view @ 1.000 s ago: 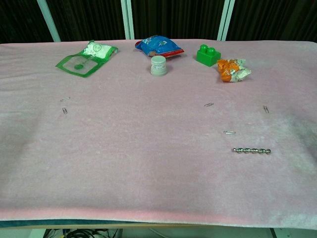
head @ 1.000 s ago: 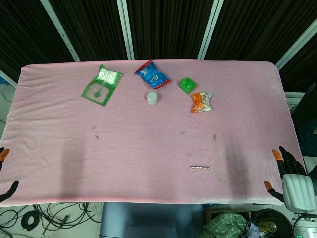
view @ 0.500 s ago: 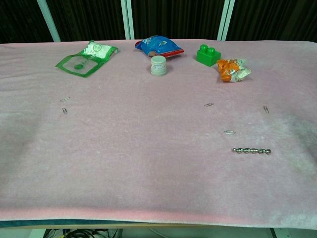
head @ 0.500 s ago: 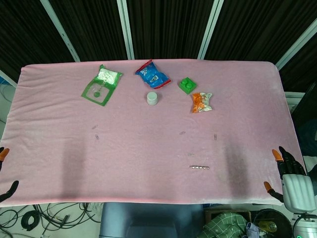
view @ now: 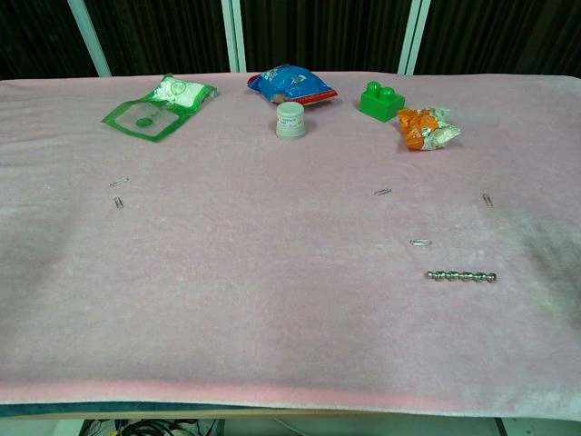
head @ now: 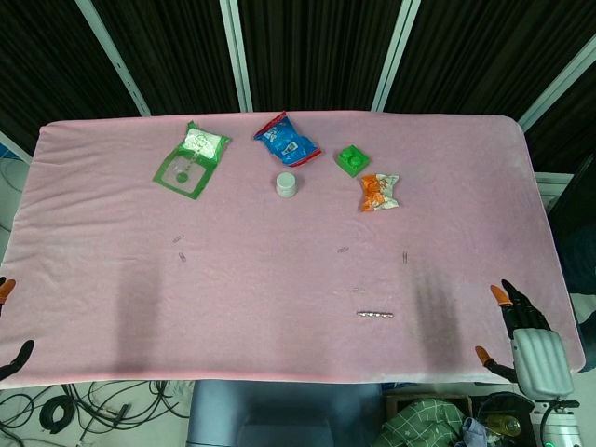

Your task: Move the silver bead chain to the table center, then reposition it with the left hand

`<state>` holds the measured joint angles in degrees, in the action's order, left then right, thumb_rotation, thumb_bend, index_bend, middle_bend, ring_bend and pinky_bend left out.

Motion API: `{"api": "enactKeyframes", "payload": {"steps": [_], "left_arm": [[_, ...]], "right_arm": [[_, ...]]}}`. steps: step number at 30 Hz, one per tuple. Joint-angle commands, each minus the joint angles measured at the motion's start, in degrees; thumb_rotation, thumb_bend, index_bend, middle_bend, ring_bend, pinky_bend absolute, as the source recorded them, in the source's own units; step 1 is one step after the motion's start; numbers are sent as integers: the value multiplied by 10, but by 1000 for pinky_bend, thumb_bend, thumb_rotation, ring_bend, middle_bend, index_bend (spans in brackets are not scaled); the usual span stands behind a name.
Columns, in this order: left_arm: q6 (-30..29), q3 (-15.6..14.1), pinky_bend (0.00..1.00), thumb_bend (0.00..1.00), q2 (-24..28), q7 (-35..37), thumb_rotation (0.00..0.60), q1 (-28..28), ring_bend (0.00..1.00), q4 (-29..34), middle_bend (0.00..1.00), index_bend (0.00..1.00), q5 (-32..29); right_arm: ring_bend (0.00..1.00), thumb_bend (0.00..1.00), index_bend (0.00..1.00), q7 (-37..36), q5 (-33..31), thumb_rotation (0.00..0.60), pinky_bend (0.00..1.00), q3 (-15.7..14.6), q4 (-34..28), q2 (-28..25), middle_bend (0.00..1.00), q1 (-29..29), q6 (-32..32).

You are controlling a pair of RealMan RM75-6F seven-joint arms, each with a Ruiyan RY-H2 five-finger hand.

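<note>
- Here, at the far left edge of the head view, only the orange-tipped black fingertips of my left hand (head: 7, 321) show past the table's edge, apart and holding nothing; the chest view does not catch it.
- The long table covered in pink cloth (head: 112, 279) fills both views.
- On its far left part lies a flat green plastic packet with a white lump inside (head: 191, 158), tilted on the cloth.
- Nearer to me than that packet, two small wire paper clips (view: 118, 193) lie just beside each other.
- At the far middle sits a crinkled blue snack bag with red edges (head: 287, 139), and just in front of it stands a short white round jar (head: 287, 184), upright.
- Right of the jar is a bright green plastic building block with studs (head: 351, 159), and near it, slightly closer to me, an orange and white crumpled wrapper (head: 379, 192).
- Three more paper clips are scattered on the right half, one of them (view: 419, 242) near the chain.
- The short straight silver bead chain (head: 375, 315) lies flat on the near right part of the cloth, right of the centre, untouched by either hand.
- My right hand (head: 518, 324) sits at the table's near right corner, well apart from the chain, fingers spread and empty; the chest view does not show it.
</note>
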<state>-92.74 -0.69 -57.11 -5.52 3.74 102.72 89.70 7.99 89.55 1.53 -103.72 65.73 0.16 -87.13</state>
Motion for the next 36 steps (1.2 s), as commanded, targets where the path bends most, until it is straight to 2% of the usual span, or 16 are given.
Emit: {"api": "enactKeyframes", "payload": {"steps": [1, 7, 15, 19, 26, 36], "left_arm": [[0, 0, 0, 291, 2, 5, 600, 0, 0, 1, 54, 75, -2], [-3, 1, 0, 291, 5, 13, 600, 2, 0, 0, 54, 75, -2], [5, 2, 0, 291, 6, 15, 600, -1, 0, 0, 53, 75, -7], [4, 3, 0, 291, 5, 14, 600, -1, 0, 1, 53, 75, -8], [8, 4, 0, 291, 4, 10, 600, -2, 0, 2, 53, 75, -11], [8, 6, 0, 291, 6, 14, 600, -2, 0, 1, 53, 75, -15]], "right_arm": [[60, 129, 30, 37, -27, 600, 210, 8, -46, -2, 0, 35, 62], [49, 128, 158, 94, -104, 600, 210, 38, -113, -10, 0, 80, 129], [38, 139, 259, 142, -277, 600, 209, 89, -174, -10, 0, 163, 225], [35, 179, 317, 187, -337, 600, 209, 101, -172, 23, 0, 197, 215], [30, 197, 362, 258, -401, 600, 208, 89, -138, 99, 0, 243, 199], [30, 198, 416, 284, -419, 600, 208, 88, -69, 197, 0, 280, 171]]}}
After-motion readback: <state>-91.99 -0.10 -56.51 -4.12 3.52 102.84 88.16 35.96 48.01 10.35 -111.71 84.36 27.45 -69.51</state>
